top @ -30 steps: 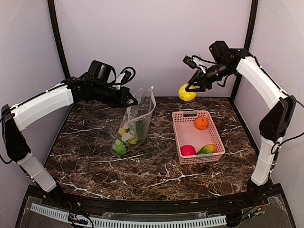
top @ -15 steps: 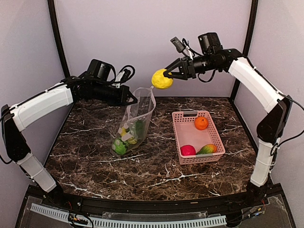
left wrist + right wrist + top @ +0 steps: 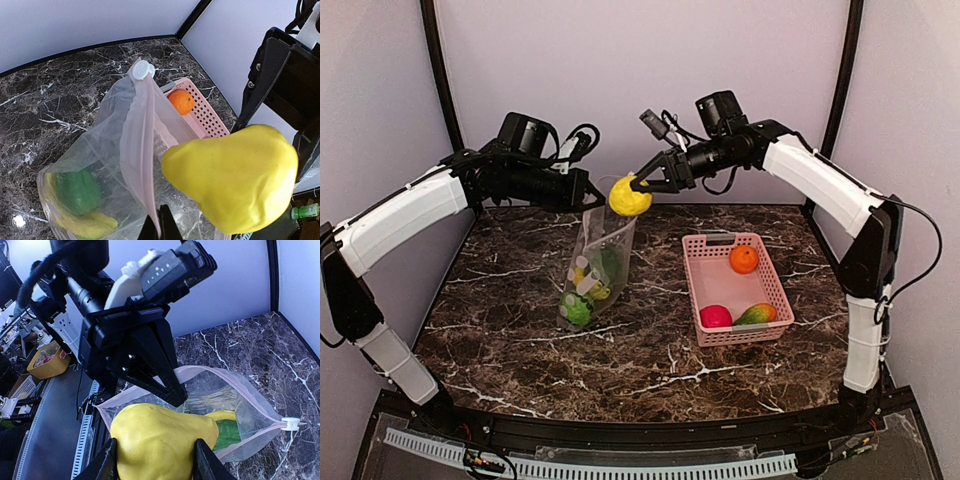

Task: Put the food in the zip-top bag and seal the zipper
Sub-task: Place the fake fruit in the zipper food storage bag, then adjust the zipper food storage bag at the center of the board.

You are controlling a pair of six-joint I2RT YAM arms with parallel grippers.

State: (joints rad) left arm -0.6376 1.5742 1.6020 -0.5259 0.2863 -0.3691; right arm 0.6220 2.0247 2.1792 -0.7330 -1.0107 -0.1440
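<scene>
Two arms meet above the far half of your counter (image 3: 520, 335), a dark marble slab veined in white, closed in by pale lilac walls and black corner posts. Your left tool (image 3: 586, 196) is pinched tight on the mouth edge of the zip-top bag (image 3: 592, 270). It holds the mouth up and open while the bag's bottom rests on the counter, left of centre. The zipper (image 3: 141, 150) runs pale pink from those fingers to a white slider (image 3: 142, 69). Inside the bag you can see a green pepper (image 3: 77, 190) and a banana (image 3: 87, 226), low down.

Your right tool (image 3: 638, 186) grips the yellow pear (image 3: 629, 197) between both fingers, right at the bag's mouth and just beside the left tool.

The pink basket (image 3: 692, 285) sits toward the right edge of the counter. It holds the orange (image 3: 743, 259) at its far end, and the red-pink fruit (image 3: 716, 316) and mango (image 3: 757, 314) side by side at its near end.
</scene>
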